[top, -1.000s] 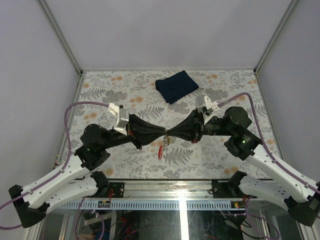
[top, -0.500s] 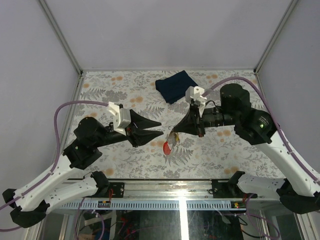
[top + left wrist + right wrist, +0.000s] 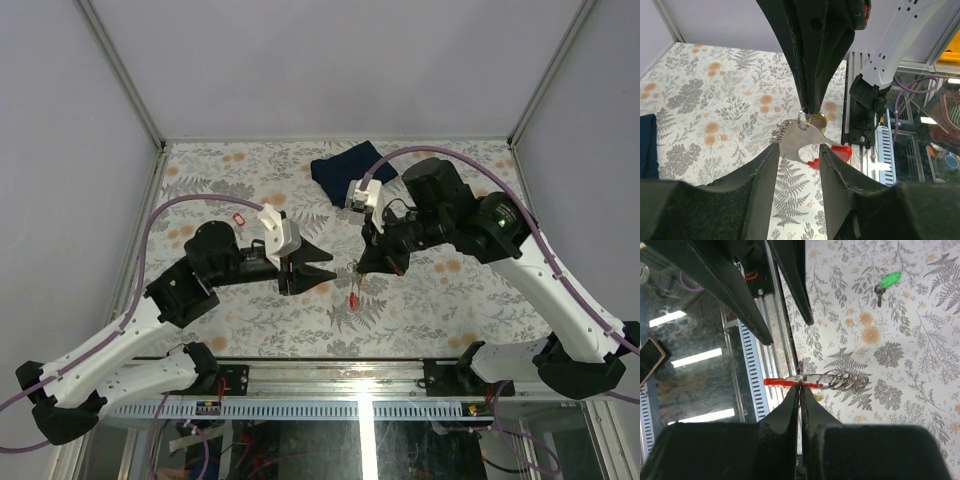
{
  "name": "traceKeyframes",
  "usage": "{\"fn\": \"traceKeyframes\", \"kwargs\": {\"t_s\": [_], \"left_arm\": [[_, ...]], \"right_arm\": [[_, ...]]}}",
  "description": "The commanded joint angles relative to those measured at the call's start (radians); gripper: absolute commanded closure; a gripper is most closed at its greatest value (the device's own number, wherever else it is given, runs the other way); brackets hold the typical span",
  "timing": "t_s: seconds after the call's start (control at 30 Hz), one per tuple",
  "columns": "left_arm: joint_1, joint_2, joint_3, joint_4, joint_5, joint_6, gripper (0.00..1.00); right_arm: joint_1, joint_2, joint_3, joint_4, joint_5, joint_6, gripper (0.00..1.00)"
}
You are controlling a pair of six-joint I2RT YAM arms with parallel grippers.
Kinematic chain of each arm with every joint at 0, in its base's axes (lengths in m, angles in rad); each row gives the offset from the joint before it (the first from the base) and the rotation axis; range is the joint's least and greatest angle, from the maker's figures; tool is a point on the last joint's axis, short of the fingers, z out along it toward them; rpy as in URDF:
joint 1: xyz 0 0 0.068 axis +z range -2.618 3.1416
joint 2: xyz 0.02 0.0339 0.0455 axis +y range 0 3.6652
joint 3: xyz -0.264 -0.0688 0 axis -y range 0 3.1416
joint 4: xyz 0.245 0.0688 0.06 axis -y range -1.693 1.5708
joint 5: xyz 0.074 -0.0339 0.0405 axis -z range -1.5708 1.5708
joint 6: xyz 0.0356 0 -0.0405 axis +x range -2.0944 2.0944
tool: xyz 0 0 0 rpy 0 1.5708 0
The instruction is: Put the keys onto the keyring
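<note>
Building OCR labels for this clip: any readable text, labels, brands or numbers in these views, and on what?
No readable text in any view.
The red tag on the keyring: no print visible.
The green key head: blank as shown.
The small red-and-white marker in the top view: too small to read.

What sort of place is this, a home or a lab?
Probably a robotics lab test cell: plain grey panel walls, a metal frame, and a left arm and right arm bolted at a floral-covered table.
</note>
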Motion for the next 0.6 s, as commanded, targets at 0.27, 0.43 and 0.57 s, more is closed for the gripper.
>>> {"fn": "traceKeyframes", "kwargs": {"t_s": [0.27,0.43,0.57], "left_arm": [[-0.045,0.082,0.074,-0.058,0.065,0.078,0.61],[-0.059,0.089,0.082,-0.067,0.069,0.087,0.65],[-0.062,0.095,0.091,-0.082,0.068,0.096,0.71]], "right_arm": [[0.075,0.073,0.098,-0.058,0.025,-0.008,1.00],[0.081,0.079,0.094,-0.051,0.013,-0.011,1.00],[0.085,0.078,0.091,-0.046,0.010,-0.012,1.00]]}}
